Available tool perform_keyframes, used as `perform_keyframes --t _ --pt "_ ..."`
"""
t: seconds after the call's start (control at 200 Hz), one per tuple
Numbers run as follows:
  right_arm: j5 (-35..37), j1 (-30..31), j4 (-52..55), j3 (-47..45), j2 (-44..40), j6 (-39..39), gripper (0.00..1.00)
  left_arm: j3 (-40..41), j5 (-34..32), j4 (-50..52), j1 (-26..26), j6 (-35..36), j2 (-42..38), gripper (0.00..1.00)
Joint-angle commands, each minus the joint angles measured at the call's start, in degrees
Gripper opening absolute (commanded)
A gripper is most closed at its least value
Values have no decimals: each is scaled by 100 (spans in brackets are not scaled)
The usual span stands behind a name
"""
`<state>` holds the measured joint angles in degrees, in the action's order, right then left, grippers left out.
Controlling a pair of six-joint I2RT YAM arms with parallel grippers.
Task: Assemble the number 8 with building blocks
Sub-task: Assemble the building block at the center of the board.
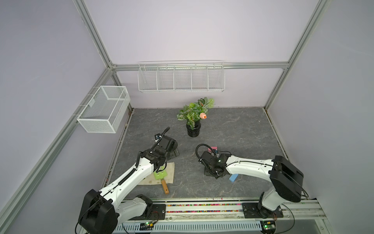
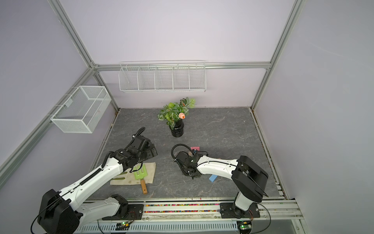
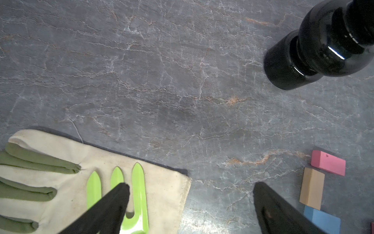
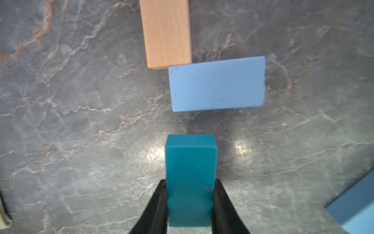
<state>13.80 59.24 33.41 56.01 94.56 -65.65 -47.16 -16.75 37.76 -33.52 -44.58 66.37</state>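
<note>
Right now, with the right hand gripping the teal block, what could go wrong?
1. The right hand pinches the teal block near one end only; it might pivot or slip.
2. The blue block lies skewed just ahead, its corner at the tan block; a push could shift both.

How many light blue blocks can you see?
2. One light blue block lies flat by the tan block's end. The second light blue block lies apart, partly under the right arm. More may be hidden under it.
</note>
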Motion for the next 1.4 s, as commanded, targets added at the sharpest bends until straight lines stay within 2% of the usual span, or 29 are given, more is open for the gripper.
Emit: perform_keyframes --t 0.0,0.64,0.805,1.075,1.395 --pt "-123 1 -62 15 192 -176 7 13 32 43 -40 -122 -55 99" --pt "-390 -11 9 338 737 -38 7 127 14 -108 -58 -60 -14 100" --pt "-435 -43 110 440 891 43 13 171 14 -155 -58 -67 -13 100" --pt "-431 -111 191 490 1011 196 8 185 21 -207 -61 -80 8 100" --pt "-399 -220 223 496 1053 303 8 208 3 -259 -65 -69 57 99"
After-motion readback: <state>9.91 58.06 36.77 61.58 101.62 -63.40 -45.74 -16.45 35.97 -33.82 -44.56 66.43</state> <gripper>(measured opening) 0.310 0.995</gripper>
